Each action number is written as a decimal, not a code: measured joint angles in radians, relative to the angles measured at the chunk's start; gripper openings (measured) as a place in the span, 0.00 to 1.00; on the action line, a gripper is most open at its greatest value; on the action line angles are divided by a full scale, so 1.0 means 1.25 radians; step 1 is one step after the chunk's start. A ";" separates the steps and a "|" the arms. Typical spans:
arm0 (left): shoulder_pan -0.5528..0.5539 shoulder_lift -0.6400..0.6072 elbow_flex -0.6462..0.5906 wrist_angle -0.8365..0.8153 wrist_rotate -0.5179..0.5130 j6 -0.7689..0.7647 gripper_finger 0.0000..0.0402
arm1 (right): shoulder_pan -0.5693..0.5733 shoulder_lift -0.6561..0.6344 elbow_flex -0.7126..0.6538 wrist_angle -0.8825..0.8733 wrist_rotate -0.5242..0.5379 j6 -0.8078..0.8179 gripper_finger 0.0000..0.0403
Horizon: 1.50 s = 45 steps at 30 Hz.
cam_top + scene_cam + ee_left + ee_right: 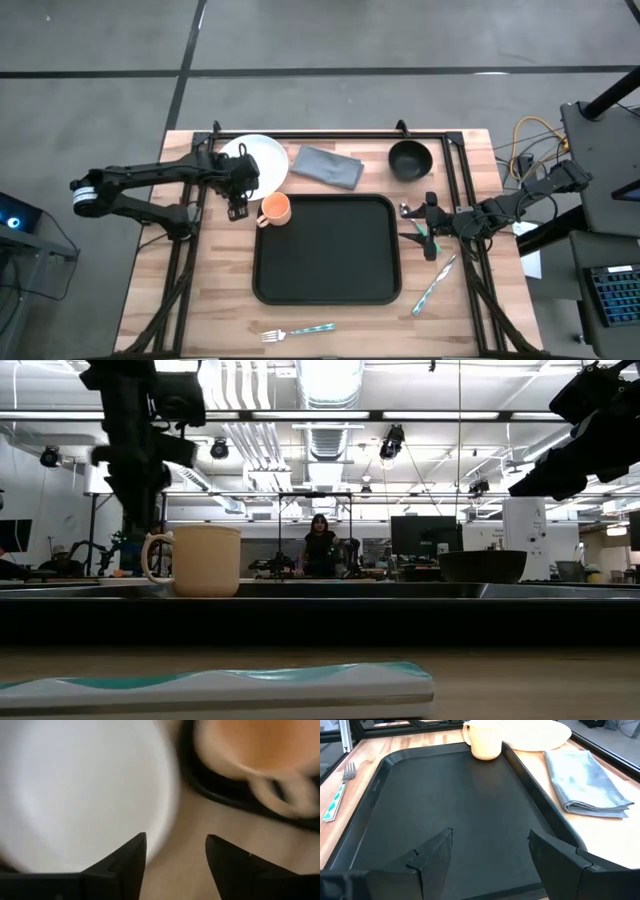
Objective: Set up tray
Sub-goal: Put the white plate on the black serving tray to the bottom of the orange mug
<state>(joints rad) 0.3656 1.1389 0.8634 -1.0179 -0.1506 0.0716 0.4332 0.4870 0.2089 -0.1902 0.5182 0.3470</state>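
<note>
The black tray (325, 260) lies in the middle of the table. An orange cup (277, 209) stands upright on its base in the tray's far left corner. It also shows in the low view (200, 560) and the right wrist view (484, 740). A white plate (258, 160) lies on the table behind the cup. My left gripper (238, 208) is open and empty, just left of the cup, over the wood between plate (75, 790) and cup (250, 750). My right gripper (412, 225) is open and empty at the tray's right rim, facing across the tray (445, 795).
A folded grey napkin (327, 166) and a black bowl (409, 159) lie behind the tray. A teal-handled fork (298, 331) lies at the near edge, and another teal-handled utensil (433, 285) lies right of the tray. A black frame (330, 133) borders the table. A person (320, 545) stands far behind.
</note>
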 joint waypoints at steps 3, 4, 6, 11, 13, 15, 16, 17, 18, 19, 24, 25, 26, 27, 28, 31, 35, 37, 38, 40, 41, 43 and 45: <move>0.023 0.000 0.001 0.004 -0.039 -0.041 0.49 | 0.000 0.000 0.000 0.000 0.000 0.004 0.62; 0.027 0.000 -0.003 0.004 -0.038 -0.042 0.50 | 0.000 0.000 0.000 0.000 0.000 0.004 0.62; 0.027 0.000 -0.017 -0.004 -0.035 -0.025 0.50 | 0.000 0.000 0.000 0.000 0.000 0.004 0.62; 0.032 0.000 -0.066 0.016 -0.034 -0.035 0.50 | 0.000 0.000 0.000 0.000 0.000 -0.002 0.62; 0.035 0.000 -0.080 0.037 -0.034 -0.061 0.51 | 0.000 0.000 0.000 0.000 -0.001 -0.002 0.62; 0.040 0.000 -0.095 0.060 -0.024 -0.069 0.51 | 0.000 0.000 0.000 0.000 -0.001 -0.002 0.62; 0.041 0.001 -0.100 0.066 -0.012 -0.065 0.51 | 0.000 0.000 0.000 0.000 -0.001 -0.002 0.62; 0.042 0.007 -0.099 0.064 -0.007 -0.059 0.51 | 0.000 0.000 0.000 0.000 -0.002 -0.002 0.62; 0.042 0.012 -0.096 0.067 -0.001 -0.055 0.51 | 0.000 0.000 0.000 0.000 -0.002 -0.002 0.62; 0.042 0.014 -0.095 0.078 0.000 -0.051 0.51 | 0.000 0.000 0.000 0.000 -0.002 -0.001 0.62; 0.065 0.038 -0.085 0.098 0.029 -0.013 0.51 | 0.000 0.000 0.000 0.001 -0.003 0.001 0.62; 0.070 0.046 -0.082 0.085 0.029 0.005 0.51 | 0.000 0.000 0.000 0.001 -0.003 0.001 0.62; 0.076 0.057 -0.078 0.073 0.029 0.015 0.51 | 0.000 0.000 0.000 0.001 -0.003 0.001 0.62; 0.081 0.068 -0.073 0.070 0.029 0.023 0.51 | 0.000 0.000 0.000 0.001 -0.003 0.002 0.62; 0.086 0.078 -0.073 0.072 0.030 0.031 0.51 | 0.000 0.000 0.000 0.001 -0.003 0.005 0.62; 0.096 0.104 -0.073 0.075 0.038 0.053 0.51 | 0.000 0.000 -0.001 0.001 -0.003 0.007 0.62; 0.096 0.146 -0.073 0.097 0.058 0.072 0.51 | 0.000 0.000 -0.001 0.001 -0.002 0.007 0.62; 0.096 0.163 -0.073 0.106 0.059 0.087 0.51 | 0.000 0.000 -0.001 0.001 -0.002 0.007 0.62; 0.097 0.169 -0.073 0.114 0.059 0.088 0.51 | 0.000 0.000 -0.001 0.001 -0.002 0.007 0.62; 0.097 0.174 -0.073 0.134 0.071 0.089 0.51 | 0.000 0.000 -0.001 0.000 -0.002 0.008 0.62; 0.097 0.177 -0.073 0.139 0.077 0.089 0.51 | 0.000 0.000 -0.001 0.000 -0.002 0.008 0.62; 0.097 0.183 -0.073 0.144 0.079 0.089 0.51 | 0.000 0.000 -0.001 0.000 -0.002 0.008 0.62; 0.098 0.191 -0.073 0.144 0.079 0.089 0.51 | 0.000 0.000 -0.001 0.000 -0.002 0.008 0.62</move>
<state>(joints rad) 0.4877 1.3781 0.7719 -0.8377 -0.0517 0.1825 0.4335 0.4866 0.2081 -0.1898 0.5152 0.3565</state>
